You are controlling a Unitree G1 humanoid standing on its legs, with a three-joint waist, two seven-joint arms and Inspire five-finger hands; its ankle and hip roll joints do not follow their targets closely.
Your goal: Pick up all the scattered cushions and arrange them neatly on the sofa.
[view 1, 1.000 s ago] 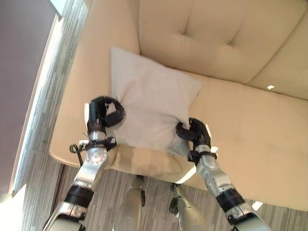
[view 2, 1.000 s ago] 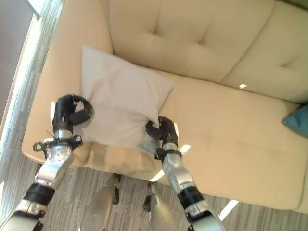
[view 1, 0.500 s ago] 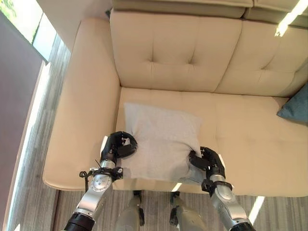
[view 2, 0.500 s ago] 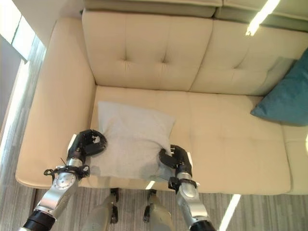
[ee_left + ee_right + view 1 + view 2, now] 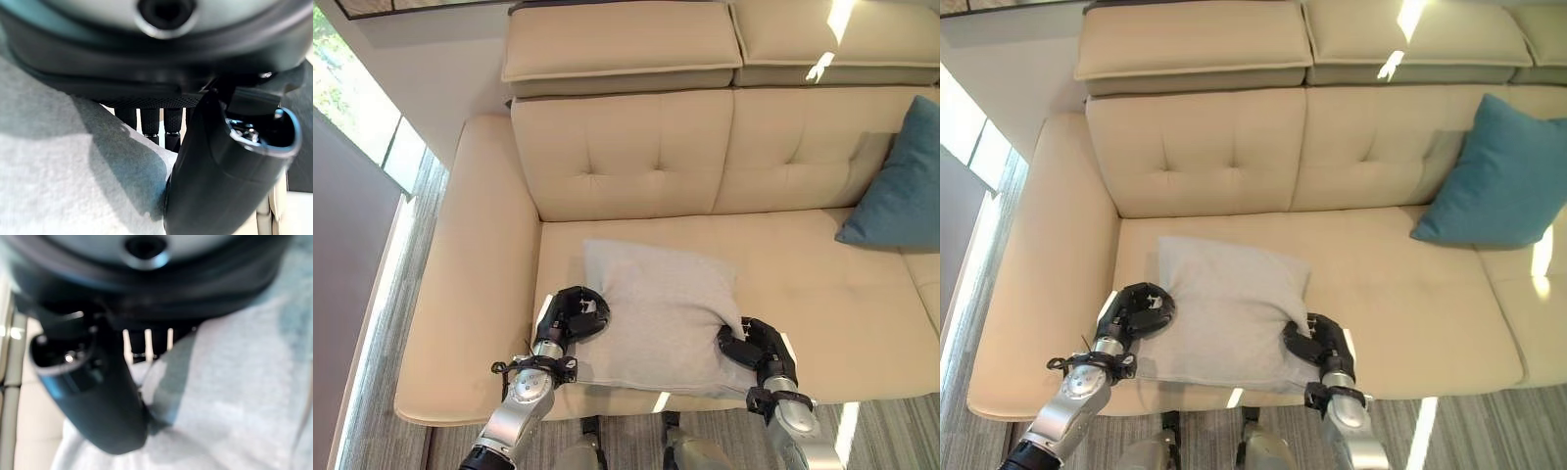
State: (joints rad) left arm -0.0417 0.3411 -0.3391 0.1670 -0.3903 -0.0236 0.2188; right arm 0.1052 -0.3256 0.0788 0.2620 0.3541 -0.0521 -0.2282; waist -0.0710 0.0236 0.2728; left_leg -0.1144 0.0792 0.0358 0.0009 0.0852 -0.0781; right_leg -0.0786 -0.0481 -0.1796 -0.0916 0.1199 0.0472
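In your left eye view, the grey cushion (image 5: 661, 318) is held by both hands above the seat of the beige sofa (image 5: 636, 157), toward its left end and near the front edge. Your left hand (image 5: 573, 316) sits at the cushion's left edge with its fingers curled round the fabric. Your right hand (image 5: 754, 348) is at the cushion's front right corner, fingers likewise curled onto it. A teal cushion (image 5: 901, 191) leans against the backrest at the far right of the view, well apart from the grey one.

In your right eye view you see the same layout: the grey cushion held above the seat between both hands, the left hand (image 5: 1141, 308) clamped on its left edge and the right hand (image 5: 1317, 343) on its near right corner. The teal cushion (image 5: 1503, 176) stands tilted against the backrest on the next seat along, and striped grey floor (image 5: 979, 245) runs beside the sofa's left armrest.

In your left wrist view, the hand's dark thumb (image 5: 220, 166) presses against the grey cushion's cloth, with the fingers (image 5: 149, 125) on the other side of the edge, pinching it.

In your right wrist view, the thumb (image 5: 93, 396) lies on top of the grey cloth and the fingers (image 5: 156, 340) are past its edge, so the corner is held between them.
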